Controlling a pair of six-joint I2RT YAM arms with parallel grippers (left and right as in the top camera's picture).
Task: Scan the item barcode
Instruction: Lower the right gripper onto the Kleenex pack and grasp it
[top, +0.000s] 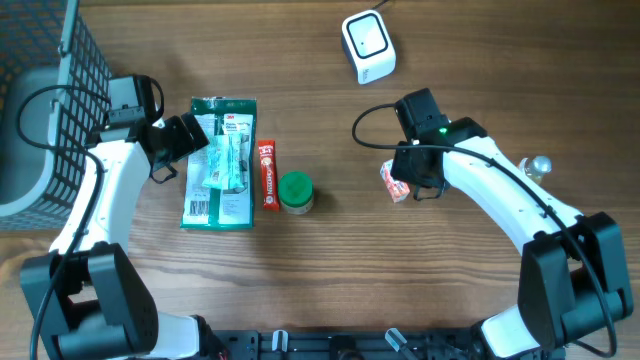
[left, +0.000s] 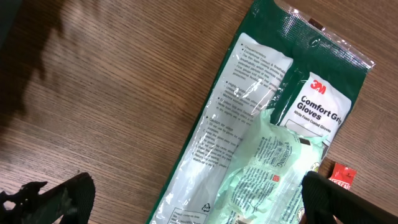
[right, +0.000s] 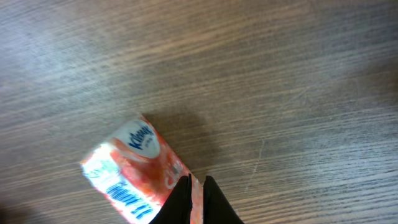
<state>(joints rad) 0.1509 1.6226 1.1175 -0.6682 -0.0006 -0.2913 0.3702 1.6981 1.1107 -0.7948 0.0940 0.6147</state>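
Now the right claw (right: 196, 186) pinches only a corner of the tissue pack (right: 127, 171), right of middle; it could slip out before reaching the scanner (top: 368, 45) up top. Meanwhile the left claw (left: 196, 199) hangs spread wide.

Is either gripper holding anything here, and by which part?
The right gripper pinches the Kleenex tissue pack by its edge; the left gripper is open, holding nothing.
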